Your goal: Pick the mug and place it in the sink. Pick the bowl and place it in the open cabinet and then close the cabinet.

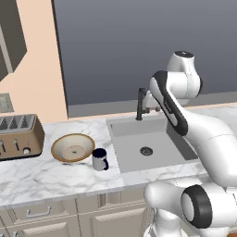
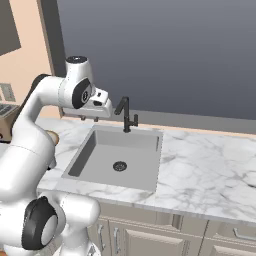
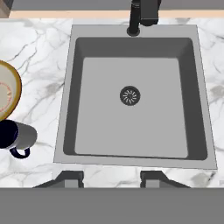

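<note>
In the left base view, the big white arm is closest to us, rising from the lower right. Behind it the mug (image 1: 100,159) stands on the counter (image 1: 41,178), near the front edge and just beside the left rim of the sink (image 1: 125,157). The bowl (image 1: 72,147) sits right next to the mug on its left, maybe touching it. A toaster (image 1: 17,136) is at the far left end of the counter. The cabinet (image 1: 11,39) hangs up in the top left corner.

In the right base view, the arm again is closest, at the lower left. The gripper (image 2: 89,119) hangs high over the back left corner of the sink, close to the black faucet (image 2: 125,115).

In the hand view, the two fingertips (image 3: 70,178) stand apart with nothing between them, so the gripper is loose and holds nothing. The sink lies straight below, and the mug is off at the left edge.

The mug and bowl are so close that a finger could bump the bowl and push it when the gripper comes down. The mug is small and round with a handle sticking out, so a crooked pinch could tip it. Swinging sideways could also knock the faucet
</note>
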Available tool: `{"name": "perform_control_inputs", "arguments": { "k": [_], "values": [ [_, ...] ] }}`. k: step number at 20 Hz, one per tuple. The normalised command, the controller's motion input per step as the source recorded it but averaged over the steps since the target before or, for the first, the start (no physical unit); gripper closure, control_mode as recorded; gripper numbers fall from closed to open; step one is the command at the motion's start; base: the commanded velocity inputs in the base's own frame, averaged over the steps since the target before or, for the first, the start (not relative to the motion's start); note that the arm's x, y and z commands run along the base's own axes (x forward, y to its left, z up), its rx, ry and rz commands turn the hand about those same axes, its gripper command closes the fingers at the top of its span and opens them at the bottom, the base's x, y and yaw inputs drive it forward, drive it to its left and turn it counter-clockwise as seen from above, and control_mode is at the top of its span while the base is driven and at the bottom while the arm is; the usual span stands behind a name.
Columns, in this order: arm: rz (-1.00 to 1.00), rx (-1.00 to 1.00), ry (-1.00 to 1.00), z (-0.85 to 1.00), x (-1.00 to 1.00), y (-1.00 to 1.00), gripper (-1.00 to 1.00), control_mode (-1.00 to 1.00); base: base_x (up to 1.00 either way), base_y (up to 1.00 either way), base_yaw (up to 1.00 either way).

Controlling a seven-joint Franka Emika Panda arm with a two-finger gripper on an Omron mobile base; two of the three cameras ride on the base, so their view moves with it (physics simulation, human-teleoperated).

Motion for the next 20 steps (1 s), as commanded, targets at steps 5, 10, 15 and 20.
{"name": "perform_control_inputs", "arguments": {
  "k": [5, 10, 15, 20],
  "values": [
    [0.00, 0.00, -0.03, 0.00, -0.33, 0.10, -1.00, -1.00, 0.00, 0.00, 0.00],
    [0.00, -0.01, 0.00, -0.07, -0.52, 0.16, -1.00, -1.00, 0.00, 0.00, 0.00],
    [0.00, -0.03, 0.00, -0.14, -0.41, 0.14, -1.00, -1.00, 0.00, 0.00, 0.00],
    [0.04, -0.01, 0.00, -0.21, -0.25, 0.26, -1.00, -1.00, 0.00, 0.00, 0.00]
  ]
}}
